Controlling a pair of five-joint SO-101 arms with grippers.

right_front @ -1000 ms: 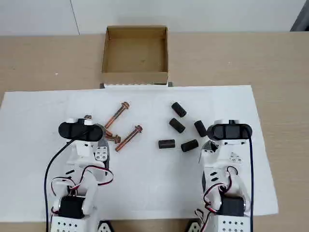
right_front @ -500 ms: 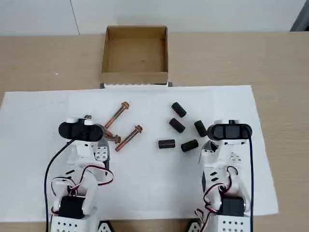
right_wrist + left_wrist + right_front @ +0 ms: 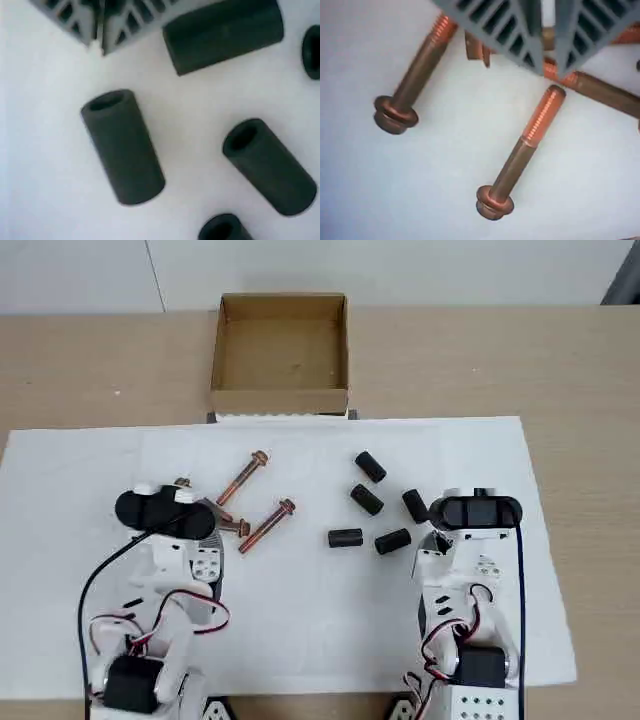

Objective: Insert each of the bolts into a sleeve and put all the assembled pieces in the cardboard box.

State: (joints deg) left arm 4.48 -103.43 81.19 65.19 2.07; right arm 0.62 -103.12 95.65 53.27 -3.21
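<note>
The cardboard box (image 3: pixel 280 400) sat open beyond the white sheet (image 3: pixel 320 620); on the sheet, copper bolts (image 3: pixel 267 525) lay just beside the left arm (image 3: pixel 160 511), five black sleeves (image 3: pixel 345 537) scattered near the right arm (image 3: pixel 478 511)

The light wooden surface (image 3: pixel 90 370) carries a white paper sheet (image 3: pixel 330 610) spread across its near part, and an open cardboard box (image 3: pixel 280 400) standing just beyond the sheet's far edge.
</note>
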